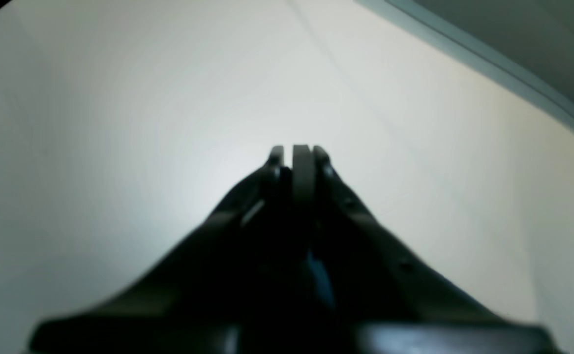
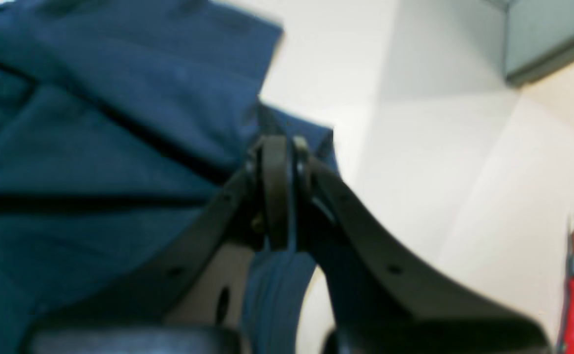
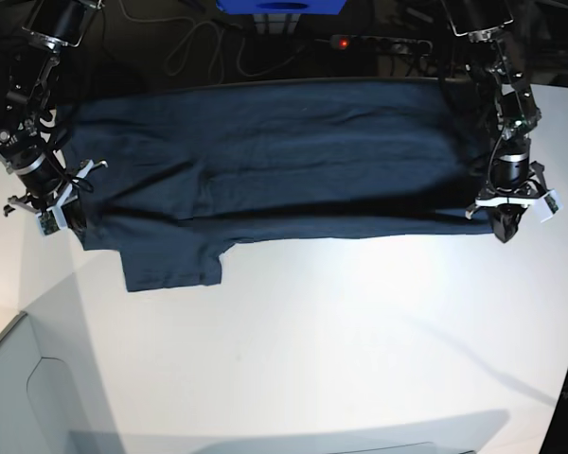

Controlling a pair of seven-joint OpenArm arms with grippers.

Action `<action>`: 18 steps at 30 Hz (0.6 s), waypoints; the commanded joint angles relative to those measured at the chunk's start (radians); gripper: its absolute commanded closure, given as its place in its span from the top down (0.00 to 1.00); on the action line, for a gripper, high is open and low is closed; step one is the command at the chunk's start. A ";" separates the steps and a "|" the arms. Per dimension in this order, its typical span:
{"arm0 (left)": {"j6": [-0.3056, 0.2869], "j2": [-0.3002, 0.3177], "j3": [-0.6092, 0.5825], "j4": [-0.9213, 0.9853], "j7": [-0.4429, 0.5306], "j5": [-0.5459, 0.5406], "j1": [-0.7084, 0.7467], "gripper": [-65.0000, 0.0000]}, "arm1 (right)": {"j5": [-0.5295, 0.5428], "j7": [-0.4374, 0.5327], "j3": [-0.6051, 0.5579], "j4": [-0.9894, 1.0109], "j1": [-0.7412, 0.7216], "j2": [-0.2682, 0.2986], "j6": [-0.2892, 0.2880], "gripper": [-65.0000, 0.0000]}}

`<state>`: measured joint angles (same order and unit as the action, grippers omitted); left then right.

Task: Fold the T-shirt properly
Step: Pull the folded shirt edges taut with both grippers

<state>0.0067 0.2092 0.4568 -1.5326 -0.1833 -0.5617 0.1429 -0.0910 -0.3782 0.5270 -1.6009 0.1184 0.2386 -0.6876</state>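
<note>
1. Nearest the right wrist camera, the black right gripper has its jaws pressed together on a fold of the plain dark navy-blue cotton T-shirt; a strip of the blue cloth hangs down between the fingers toward the lens.
2. From the base view, that gripper sits at the shirt's side edge, near a loose sleeve, probably to keep the edge taut for a fold.
3. Across from it, the black left gripper has its jaws drawn narrow. The left wrist view shows only the bare white table beyond its tips, with no cloth clearly between them.
4. In the base view it touches the shirt's opposite side edge; whether it pinches fabric cannot be told.
5. Spread flat and wide, the T-shirt covers the far half of the table, stretched between both arms, seemingly mid-fold.
</note>
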 commanded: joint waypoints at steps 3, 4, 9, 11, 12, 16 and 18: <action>-0.007 0.006 0.010 -0.027 0.026 -0.007 0.021 0.00 | 0.023 0.028 0.005 -0.020 0.020 0.015 -0.011 0.00; -0.007 0.006 0.010 -0.033 0.026 -0.007 0.022 0.00 | 0.023 0.028 0.003 -0.020 0.025 0.015 -0.011 0.00; -0.007 0.003 0.010 -0.047 0.026 -0.007 0.039 0.00 | 0.023 0.021 -0.001 -0.023 0.030 0.009 -0.011 0.00; -0.007 0.003 0.010 -0.046 0.026 -0.007 0.039 0.00 | 0.020 0.017 -0.006 -0.051 0.028 0.009 -0.011 0.01; -0.007 0.003 0.010 -0.044 0.026 -0.007 0.039 0.00 | 0.018 0.017 -0.014 -0.065 0.028 0.009 -0.011 0.02; -0.007 0.003 0.010 -0.041 0.026 -0.007 0.039 0.00 | 0.017 0.017 -0.049 -0.094 0.027 0.014 -0.011 0.25; -0.007 0.003 0.010 -0.039 0.026 -0.007 0.039 0.00 | 0.017 0.017 -0.055 -0.077 0.023 0.015 -0.011 0.42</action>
<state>0.0036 0.1993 0.4622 -1.5578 -0.1833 -0.5621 0.1879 -0.0837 -0.3794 0.4641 -1.6680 0.1532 0.2356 -0.6868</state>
